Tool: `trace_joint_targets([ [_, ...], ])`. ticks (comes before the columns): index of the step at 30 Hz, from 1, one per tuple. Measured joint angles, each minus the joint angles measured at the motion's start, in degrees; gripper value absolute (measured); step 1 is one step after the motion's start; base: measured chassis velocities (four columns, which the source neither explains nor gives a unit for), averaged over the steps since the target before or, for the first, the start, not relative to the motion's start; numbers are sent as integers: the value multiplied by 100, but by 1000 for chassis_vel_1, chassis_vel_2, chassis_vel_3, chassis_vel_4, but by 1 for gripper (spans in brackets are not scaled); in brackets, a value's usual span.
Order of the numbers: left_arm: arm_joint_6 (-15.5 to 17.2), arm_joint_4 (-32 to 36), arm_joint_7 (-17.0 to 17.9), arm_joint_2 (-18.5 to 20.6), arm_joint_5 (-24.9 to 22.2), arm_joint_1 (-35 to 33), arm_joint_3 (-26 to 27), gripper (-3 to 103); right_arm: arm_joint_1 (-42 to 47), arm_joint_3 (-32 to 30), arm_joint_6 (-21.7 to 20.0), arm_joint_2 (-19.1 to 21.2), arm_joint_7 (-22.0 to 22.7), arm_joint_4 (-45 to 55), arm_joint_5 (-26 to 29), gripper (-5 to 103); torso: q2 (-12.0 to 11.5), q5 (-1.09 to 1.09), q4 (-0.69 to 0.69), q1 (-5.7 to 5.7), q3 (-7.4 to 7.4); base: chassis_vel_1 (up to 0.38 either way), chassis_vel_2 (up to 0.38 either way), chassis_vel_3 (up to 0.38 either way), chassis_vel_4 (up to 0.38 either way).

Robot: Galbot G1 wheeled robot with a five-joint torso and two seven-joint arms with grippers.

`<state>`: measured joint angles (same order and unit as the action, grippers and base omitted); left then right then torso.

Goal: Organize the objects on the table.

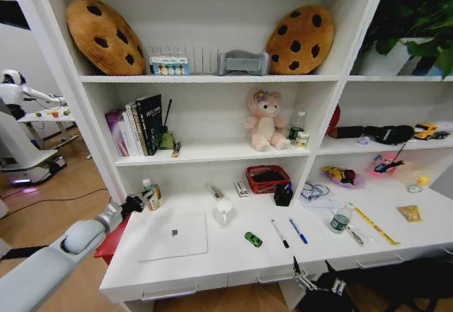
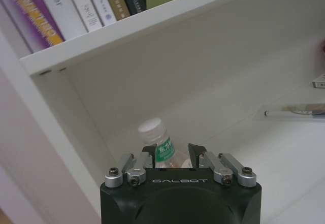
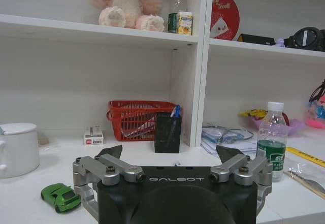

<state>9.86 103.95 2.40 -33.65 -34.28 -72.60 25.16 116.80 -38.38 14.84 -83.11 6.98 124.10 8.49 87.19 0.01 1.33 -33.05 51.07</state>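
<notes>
On the white table lie a silver laptop, a small green toy car, a black pen and a blue pen. A clear bottle with a green label stands at the table's back left. My left gripper is at it. In the left wrist view the left gripper has its fingers on both sides of that bottle. A second bottle stands to the right. My right gripper is open and hangs at the table's front edge, facing the pen holder.
A white mug, a red basket and a black pen holder stand at the back of the table. A yellow ruler lies to the right. Shelves above hold books, a pink plush bear and cookie cushions.
</notes>
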Motion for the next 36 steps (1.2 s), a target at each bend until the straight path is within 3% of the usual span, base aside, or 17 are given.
trace_joint_targets([
  [3, 9, 471, 131, -371, -4, -1116, 997, 51, -101, -1, -162, 230, 113, 147, 95, 100, 0, -1, -6, 1, 0, 0, 0, 0, 0],
  [5, 3, 541, 146, -425, -1, -1243, 1127, 51, -108, -3, -179, 257, 123, 166, 108, 100, 0, 0, -7, 0, 0, 0, 0, 0, 0],
  [7, -8, 805, 247, -655, 0, -1658, 1582, 69, -124, -8, -234, 335, 147, 213, 157, 100, 0, 1, -1, 1, 0, 0, 0, 0, 0],
  [8, -8, 805, 247, -655, 0, -1658, 1582, 69, -124, -8, -234, 335, 147, 213, 157, 100, 0, 1, -1, 1, 0, 0, 0, 0, 0],
  [10, 9, 1252, 555, -1209, -46, -2278, 2151, 80, -134, -13, -289, 442, 170, 264, 225, 100, 0, 1, 0, 0, 0, 0, 0, 0, 0],
  [12, 13, 1900, 667, -2049, 48, -3041, 2612, 90, -135, 19, -316, 493, 171, 281, 281, 100, 0, 0, -3, 0, -1, 0, 0, 0, 0],
  [14, 13, 2114, 667, -2240, 78, -3231, 2691, 90, -138, 29, -320, 511, 170, 281, 290, 100, 0, 1, -3, 1, -1, 0, 0, 0, 0],
  [16, 11, 2601, 669, -2600, 191, -3595, 2802, 98, -148, 25, -320, 571, 170, 281, 324, 100, 1, 1, -1, 1, -1, 0, 0, 0, 0],
  [25, 6, 3653, 744, -3550, 419, -4149, 2837, 100, -180, -153, -414, 872, 231, 366, 622, 100, 0, 2, -2, 1, -1, 0, 0, 0, 0],
  [28, 60, 3820, 852, -3746, 521, -4173, 2698, 100, -215, -147, -457, 924, 241, 375, 678, 100, 0, 1, -1, 1, 0, 0, 0, 0, 0],
  [36, 170, 3927, 934, -3837, 634, -4187, 2635, 100, -163, -136, -431, 925, 229, 408, 687, 100, 0, 0, -1, 0, 0, 0, 0, 0, 0],
])
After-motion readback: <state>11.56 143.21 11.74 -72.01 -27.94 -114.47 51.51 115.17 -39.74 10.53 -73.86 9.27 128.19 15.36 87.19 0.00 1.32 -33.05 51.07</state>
